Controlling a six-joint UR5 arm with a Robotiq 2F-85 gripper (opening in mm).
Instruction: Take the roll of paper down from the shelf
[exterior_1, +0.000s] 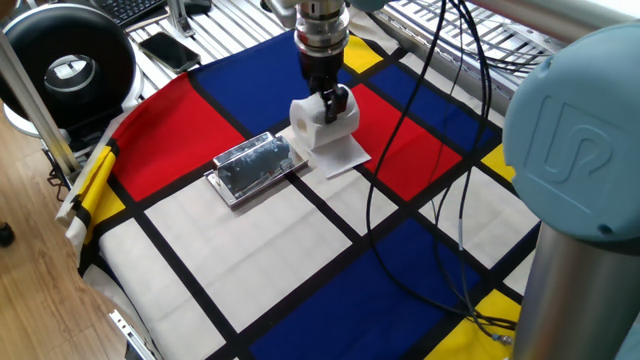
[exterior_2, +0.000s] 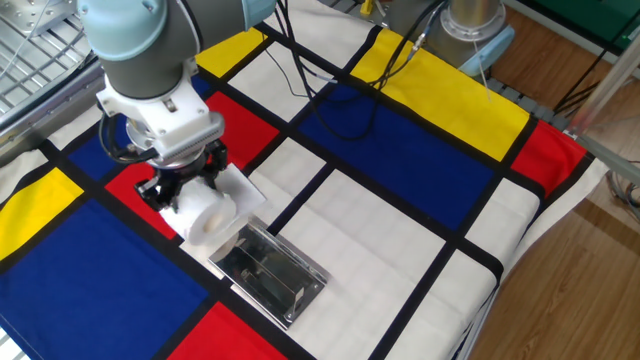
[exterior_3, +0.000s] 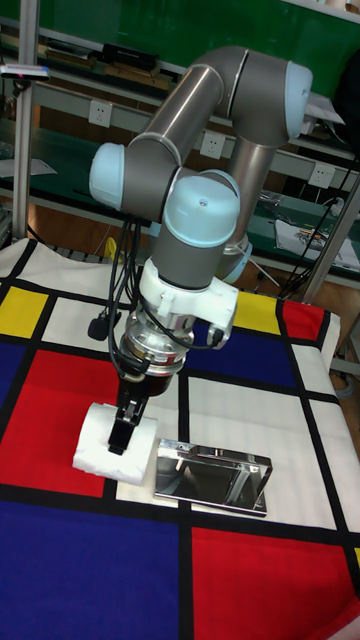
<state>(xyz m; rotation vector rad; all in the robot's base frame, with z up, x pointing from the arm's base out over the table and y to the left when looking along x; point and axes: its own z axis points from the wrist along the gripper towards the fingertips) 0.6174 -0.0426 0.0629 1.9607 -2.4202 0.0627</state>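
Note:
The white roll of paper (exterior_1: 318, 122) (exterior_2: 208, 216) (exterior_3: 103, 448) is off the shelf and beside it, over the red and blue cloth, with a loose sheet (exterior_1: 342, 156) trailing on the cloth. My gripper (exterior_1: 328, 102) (exterior_2: 186, 190) (exterior_3: 124, 428) comes down from above and is shut on the roll, one dark finger against its curved side. The shelf (exterior_1: 252, 167) (exterior_2: 272, 273) (exterior_3: 213, 474), a small shiny metal platform, stands bare just next to the roll. Whether the roll touches the cloth I cannot tell.
A checked cloth (exterior_1: 250, 260) covers the table. Black cables (exterior_1: 425, 150) hang and lie to the right of the gripper. A black round device (exterior_1: 68, 66) and a phone (exterior_1: 168, 48) sit at the far left. The arm's grey column (exterior_1: 585, 220) fills the right.

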